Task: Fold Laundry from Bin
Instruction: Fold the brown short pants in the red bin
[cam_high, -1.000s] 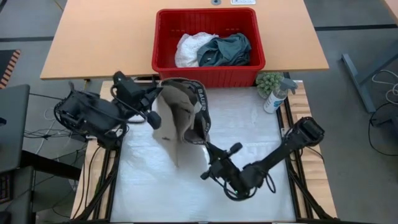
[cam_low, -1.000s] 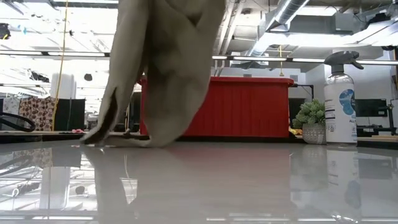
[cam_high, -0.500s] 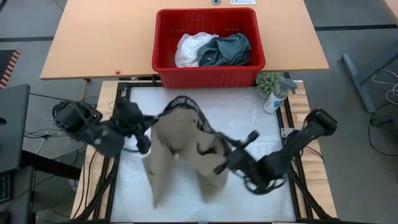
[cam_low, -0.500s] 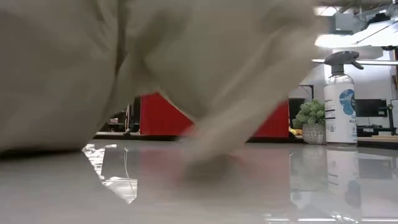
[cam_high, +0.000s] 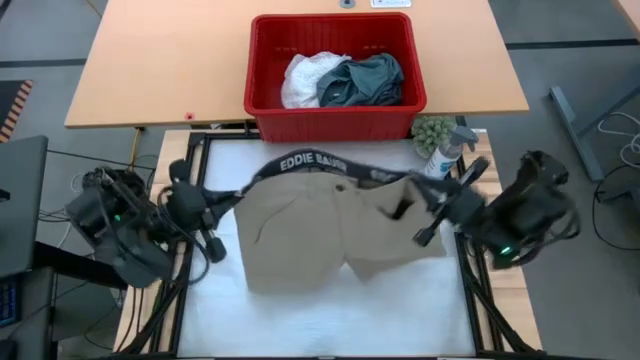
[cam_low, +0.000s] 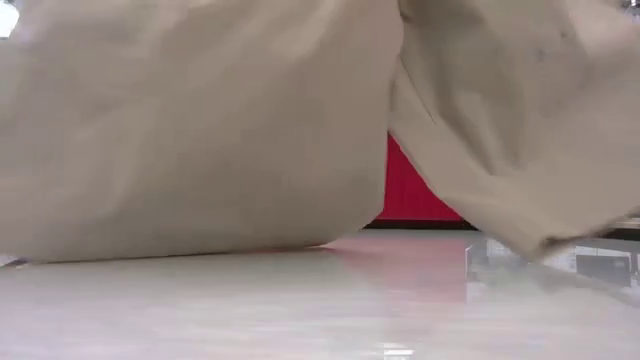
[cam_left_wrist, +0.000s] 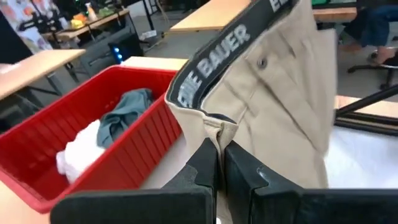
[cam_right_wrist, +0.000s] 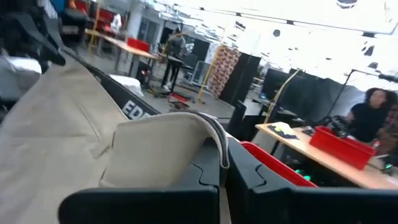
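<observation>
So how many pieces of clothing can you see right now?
3. Khaki shorts stretched above the table between the left gripper and right gripper; a white piece and a teal one in the red bin. More may lie underneath.

High cam is straight overhead, covers the whole table; bin sits at 12 o'clock. Low cam is at tabletop level facing 12, nearly filled by the khaki garment close up. Wrist cams ride close behind their fingers; left wrist and high cam both catch the bin.
</observation>
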